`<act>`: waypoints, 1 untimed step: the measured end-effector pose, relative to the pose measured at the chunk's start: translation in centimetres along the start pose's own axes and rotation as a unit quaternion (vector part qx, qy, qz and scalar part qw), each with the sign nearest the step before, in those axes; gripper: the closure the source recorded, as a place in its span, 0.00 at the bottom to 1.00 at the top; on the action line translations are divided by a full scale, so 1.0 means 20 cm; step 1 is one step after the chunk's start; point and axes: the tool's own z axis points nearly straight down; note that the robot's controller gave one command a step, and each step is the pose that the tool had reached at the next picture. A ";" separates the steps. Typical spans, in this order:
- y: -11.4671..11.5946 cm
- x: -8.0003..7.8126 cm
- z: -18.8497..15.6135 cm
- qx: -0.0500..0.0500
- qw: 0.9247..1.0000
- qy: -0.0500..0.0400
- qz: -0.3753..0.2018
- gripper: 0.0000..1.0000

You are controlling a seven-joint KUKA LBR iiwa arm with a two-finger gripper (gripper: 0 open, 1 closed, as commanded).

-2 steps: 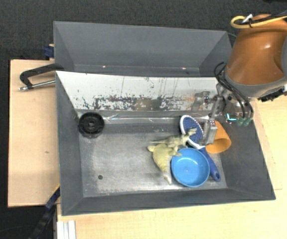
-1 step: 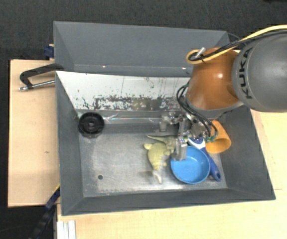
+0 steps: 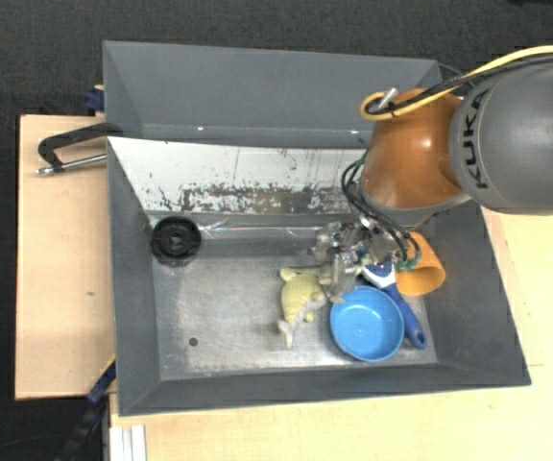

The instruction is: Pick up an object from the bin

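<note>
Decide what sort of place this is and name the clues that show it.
Probably a robotics lab's picking rig: a KUKA arm reaches into a grey bin of unrelated small things: blue bowl, orange cup, pale toy.

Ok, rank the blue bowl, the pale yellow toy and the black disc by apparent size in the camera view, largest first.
1. blue bowl, clearly the largest.
2. pale yellow toy, longer but slimmer.
3. black disc, close to the toy in size, so the order of these two is unsure.
</note>
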 end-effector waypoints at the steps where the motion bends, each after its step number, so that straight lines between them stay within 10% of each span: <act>1: -0.07 -0.07 0.14 -0.004 0.997 0.005 0.071 1.00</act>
